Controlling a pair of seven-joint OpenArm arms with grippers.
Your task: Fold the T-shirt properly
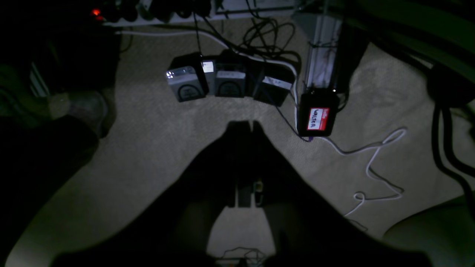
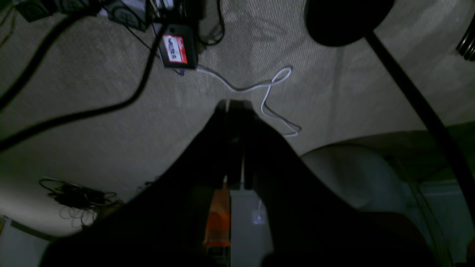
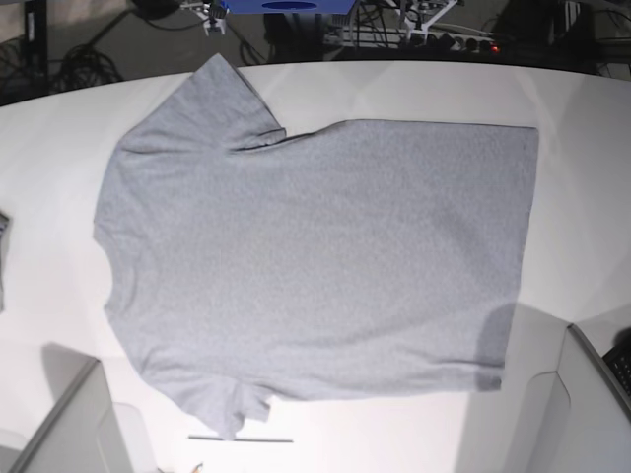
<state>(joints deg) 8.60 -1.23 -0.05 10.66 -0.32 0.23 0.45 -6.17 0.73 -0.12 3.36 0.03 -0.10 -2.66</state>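
Note:
The heather-grey T-shirt (image 3: 315,256) lies spread flat on the white table (image 3: 49,197), plain side up. Its neck is at the left, its hem at the right, and its sleeves point to the back and the front. The tips of both grippers show at the top edge of the base view, and grey arm parts at the front left (image 3: 59,424) and front right (image 3: 592,394). My left gripper (image 1: 245,124) and right gripper (image 2: 233,103) are dark silhouettes with fingers together, holding nothing, over carpet floor. The shirt is out of both wrist views.
On the carpet lie several power adapters (image 1: 207,79), a black box with a red label (image 1: 318,118) and a loose white cable (image 1: 374,163). A thick black cable (image 2: 111,107) crosses the floor. Cables and gear stand behind the table's far edge (image 3: 394,25).

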